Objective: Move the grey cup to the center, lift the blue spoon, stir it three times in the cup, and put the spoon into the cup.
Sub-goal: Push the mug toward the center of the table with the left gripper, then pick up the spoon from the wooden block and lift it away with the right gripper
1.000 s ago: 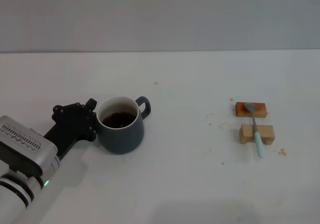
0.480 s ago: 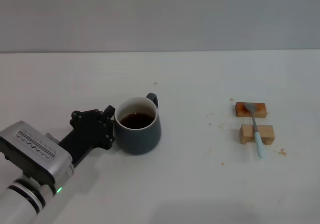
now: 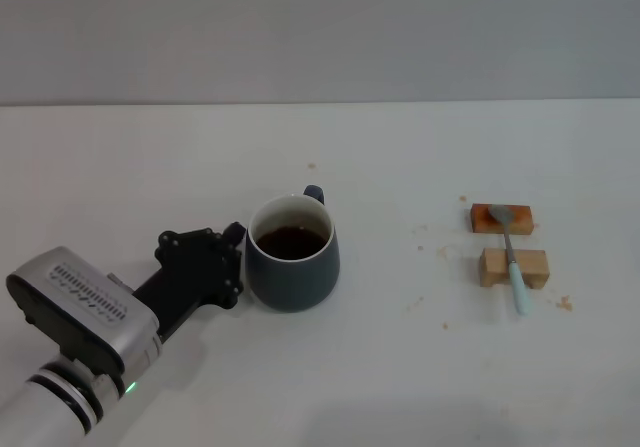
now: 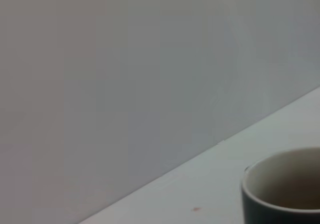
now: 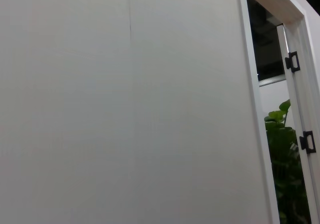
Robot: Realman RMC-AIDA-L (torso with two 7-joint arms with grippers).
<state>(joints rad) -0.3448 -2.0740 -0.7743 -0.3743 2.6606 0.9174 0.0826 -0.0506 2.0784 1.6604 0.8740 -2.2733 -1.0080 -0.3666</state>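
Jaws: left gripper (image 3: 236, 263) sits black and low on the bench, pressed to the left side of the grey cup (image 3: 292, 265); it only pushes, not clasping the cup wall.
Cup: upright, dark liquid inside, handle pointing far, near the center (image 3: 330, 297) but a little left of it.
Spoon: blue spoon (image 3: 511, 256) lies well right, bridged across two wooden blocks (image 3: 513, 266), likely raised for easy pickup.
Right arm: out of sight.
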